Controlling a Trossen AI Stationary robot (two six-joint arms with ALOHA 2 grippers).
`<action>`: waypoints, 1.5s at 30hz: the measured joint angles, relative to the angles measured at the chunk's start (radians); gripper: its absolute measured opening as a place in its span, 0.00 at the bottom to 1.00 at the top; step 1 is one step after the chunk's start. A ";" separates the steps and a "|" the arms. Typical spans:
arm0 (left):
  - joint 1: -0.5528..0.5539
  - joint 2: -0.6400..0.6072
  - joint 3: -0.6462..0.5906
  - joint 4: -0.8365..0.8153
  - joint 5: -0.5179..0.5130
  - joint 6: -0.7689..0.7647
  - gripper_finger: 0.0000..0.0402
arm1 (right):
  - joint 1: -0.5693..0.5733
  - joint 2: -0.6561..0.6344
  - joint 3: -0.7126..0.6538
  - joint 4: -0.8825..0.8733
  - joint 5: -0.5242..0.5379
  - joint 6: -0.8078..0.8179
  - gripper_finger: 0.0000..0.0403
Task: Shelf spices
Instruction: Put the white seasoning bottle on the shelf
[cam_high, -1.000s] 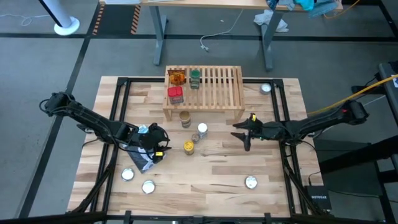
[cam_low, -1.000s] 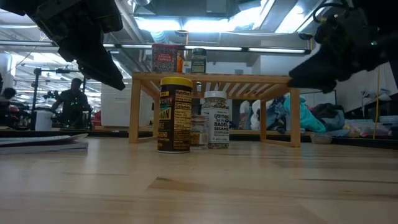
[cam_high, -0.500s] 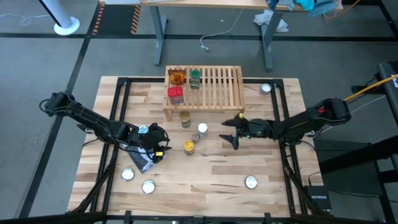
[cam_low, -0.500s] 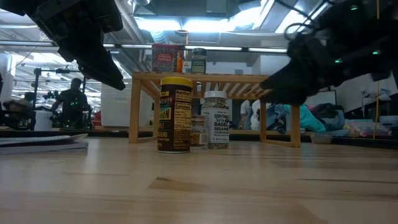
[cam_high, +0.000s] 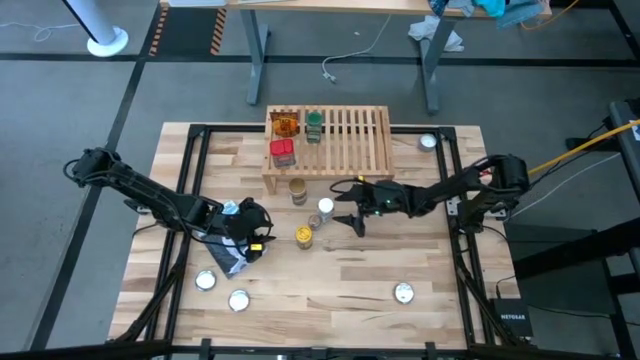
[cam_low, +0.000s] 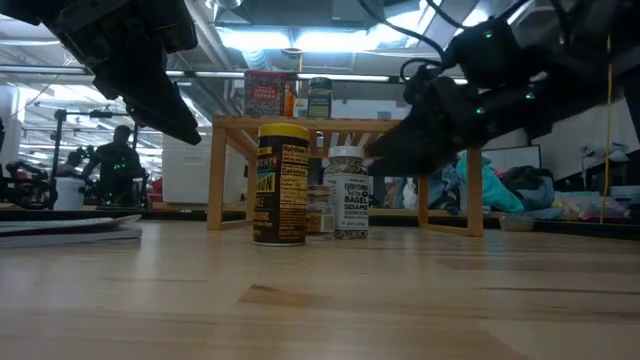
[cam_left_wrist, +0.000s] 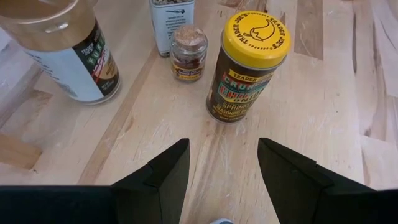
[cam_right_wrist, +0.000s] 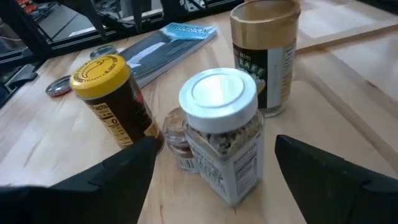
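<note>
Rigid, likely smooth white-lidded jar (cam_right_wrist: 221, 140), light: best gripped across its body. Right gripper (cam_high: 349, 205) spread, empty; left gripper (cam_left_wrist: 221, 171) parted, empty.

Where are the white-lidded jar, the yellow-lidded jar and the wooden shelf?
White-lidded jar (cam_right_wrist: 217, 93): right wrist view, centre of its lid.
Yellow-lidded jar (cam_left_wrist: 256, 31): left wrist view, top of its lid.
Shelf (cam_high: 350, 140): high view, bare slats.
</note>
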 joint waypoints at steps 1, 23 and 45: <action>0.000 0.000 0.000 0.000 0.000 0.000 0.45 | -0.001 0.008 0.007 0.000 -0.006 -0.008 0.83; 0.000 0.000 0.000 0.000 0.000 0.000 0.45 | -0.001 0.104 0.055 0.033 -0.041 -0.092 0.83; 0.000 0.000 0.000 0.000 0.000 0.000 0.45 | 0.002 0.139 0.102 -0.001 -0.118 -0.021 0.83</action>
